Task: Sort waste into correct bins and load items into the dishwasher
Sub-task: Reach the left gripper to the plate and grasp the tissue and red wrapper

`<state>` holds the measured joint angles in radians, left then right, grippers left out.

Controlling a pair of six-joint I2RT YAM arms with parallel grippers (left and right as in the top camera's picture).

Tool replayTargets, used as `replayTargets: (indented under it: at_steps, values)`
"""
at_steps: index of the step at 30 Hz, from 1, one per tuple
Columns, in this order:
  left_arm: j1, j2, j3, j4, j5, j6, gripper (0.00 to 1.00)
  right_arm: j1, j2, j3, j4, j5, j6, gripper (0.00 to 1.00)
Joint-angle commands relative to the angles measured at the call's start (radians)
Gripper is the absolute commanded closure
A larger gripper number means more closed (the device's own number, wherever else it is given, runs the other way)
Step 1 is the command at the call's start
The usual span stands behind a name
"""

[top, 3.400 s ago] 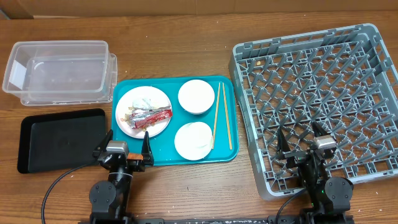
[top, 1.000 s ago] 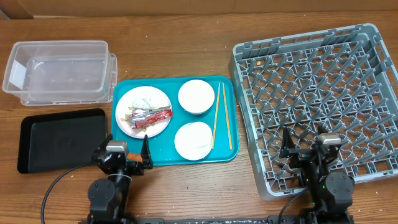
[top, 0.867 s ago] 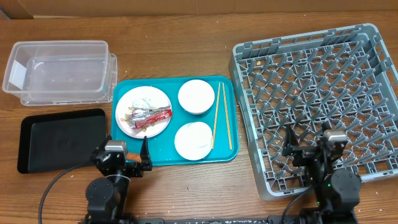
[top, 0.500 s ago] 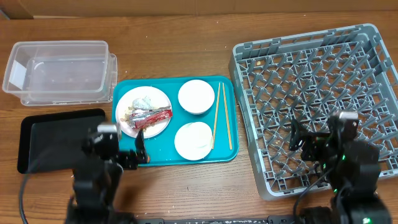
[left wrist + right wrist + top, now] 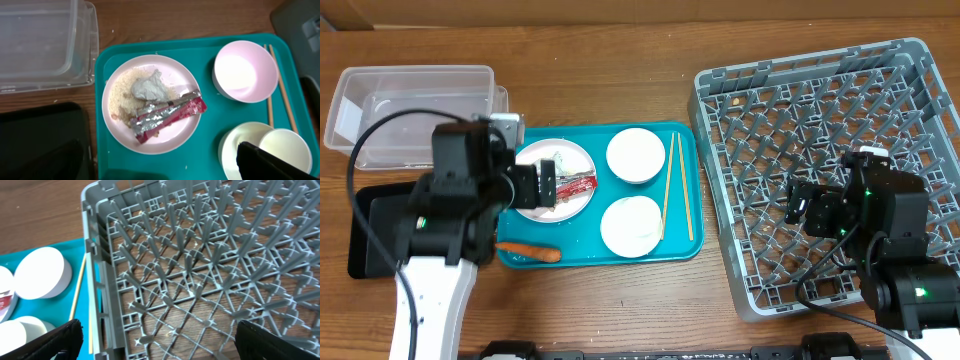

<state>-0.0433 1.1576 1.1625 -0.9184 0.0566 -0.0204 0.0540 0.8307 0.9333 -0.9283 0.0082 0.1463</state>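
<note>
Now, my left gripper [image 5: 545,187] over the plate [image 5: 111,131], jaws wide and empty, wrapper [image 5: 167,114] and paper ball [image 5: 149,89] on its rice [image 5: 120,92], carrot [image 5: 529,250] at the tray [image 5: 585,258] edge, right gripper [image 5: 159,330] spread empty above the rack [image 5: 200,255].

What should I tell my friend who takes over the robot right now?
Left fingers open, empty, over the plate.
Right fingers open, empty, over the dish rack.
On the teal tray: plate with red wrapper, paper ball and rice; two bowls; chopsticks; carrot at its near left corner.
Done: nothing yet; rack bare, no waste seen in clear tub or black tray.
Left: sort the waste, then load plate, bowls, chopsticks.
</note>
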Motion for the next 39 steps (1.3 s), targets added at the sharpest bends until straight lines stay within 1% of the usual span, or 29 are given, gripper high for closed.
replayTargets:
  at_steps: [1, 6, 8, 12, 16, 19, 26, 28, 30, 31, 34, 39]
  values:
    - [0.001, 0.074, 0.023, 0.02, -0.006, 0.067, 0.0, 0.003, -0.006, 0.029, -0.003, 0.074, 0.008, 0.0]
    - [-0.054, 0.198, 0.023, 0.036, -0.018, 0.285, 0.0, 0.003, -0.002, 0.029, -0.005, 0.081, 0.011, 0.0]
    - [-0.085, 0.254, 0.023, 0.034, -0.033, 0.329, 0.0, 0.003, 0.003, 0.029, -0.006, 0.081, 0.012, 0.0]
    - [-0.119, 0.356, 0.023, 0.033, -0.042, 0.338, 0.0, 0.003, 0.021, 0.029, -0.018, 0.081, 0.012, 0.0]
    - [-0.148, 0.473, 0.023, 0.042, -0.041, 0.338, 0.11, 0.003, 0.046, 0.029, -0.031, 0.081, 0.012, 0.0]
    - [-0.159, 0.519, 0.023, 0.045, -0.044, 0.339, 0.16, 0.003, 0.057, 0.029, -0.032, 0.081, 0.012, 0.0]
    - [-0.16, 0.573, 0.023, 0.071, -0.104, 0.338, 0.2, 0.003, 0.061, 0.029, -0.032, 0.081, 0.012, 0.0]
    - [-0.16, 0.575, 0.023, 0.069, -0.109, 0.336, 0.27, 0.003, 0.061, 0.029, -0.031, 0.081, 0.012, 0.0]
    - [-0.16, 0.575, 0.022, 0.065, -0.109, 0.329, 0.37, 0.003, 0.061, 0.029, -0.031, 0.081, 0.012, 0.0]
    - [-0.16, 0.575, 0.022, 0.063, -0.109, 0.327, 0.4, 0.003, 0.061, 0.029, -0.031, 0.081, 0.012, 0.0]
    - [-0.161, 0.575, 0.022, 0.058, -0.108, 0.324, 0.53, 0.003, 0.061, 0.029, -0.031, 0.081, 0.012, 0.0]
    - [-0.161, 0.575, 0.021, 0.039, -0.109, 0.281, 0.6, 0.003, 0.061, 0.029, -0.031, 0.081, 0.011, 0.0]
